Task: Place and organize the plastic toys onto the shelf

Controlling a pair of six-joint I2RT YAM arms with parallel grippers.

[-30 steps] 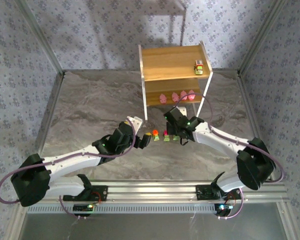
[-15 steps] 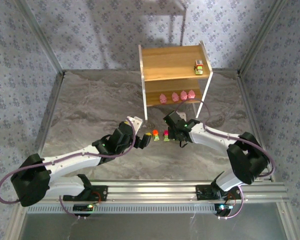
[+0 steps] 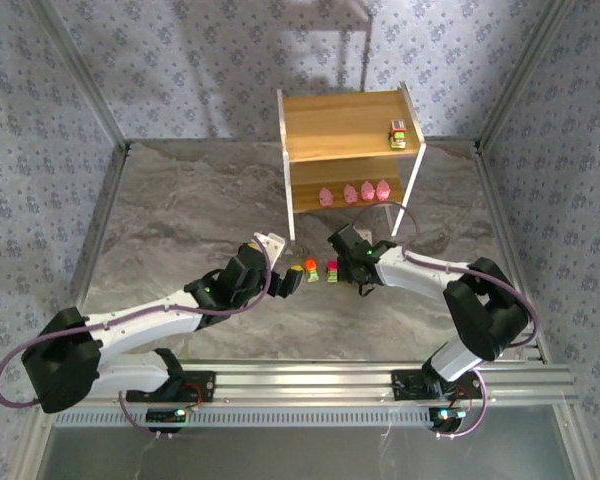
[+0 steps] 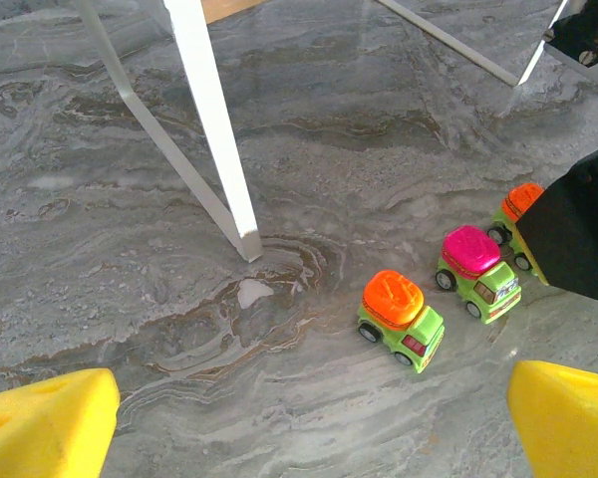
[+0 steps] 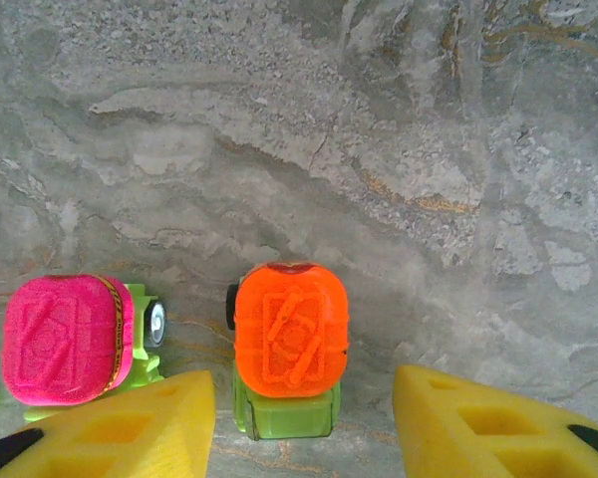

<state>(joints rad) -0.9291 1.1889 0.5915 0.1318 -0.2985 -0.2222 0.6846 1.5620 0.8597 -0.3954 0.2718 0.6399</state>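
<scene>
Straddling the orange-topped, green-based plastic toy car [image 5: 291, 339] on the grey marbled table [image 5: 379, 119] with the right gripper [image 5: 301, 386], yellow pads [image 5: 478, 423] parted, touching neither flank, gripping nothing. Sitting just beside a magenta-topped toy car [image 5: 65, 344]. Hovering nearby with the left gripper [image 4: 309, 438], spread wide, carrying nothing. Keeping four pink rounded blobs [image 3: 355, 191] in a row on the lower tier of the light-brown wooden shelf [image 3: 340, 125], one red-topped car [image 3: 398, 133] at the upper tier's right end.

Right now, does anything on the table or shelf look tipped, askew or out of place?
Nothing stands out. The three cars on the table sit upright on their wheels in a row, the four pink toys line the shelf's lower tier, and one car sits on top.
</scene>
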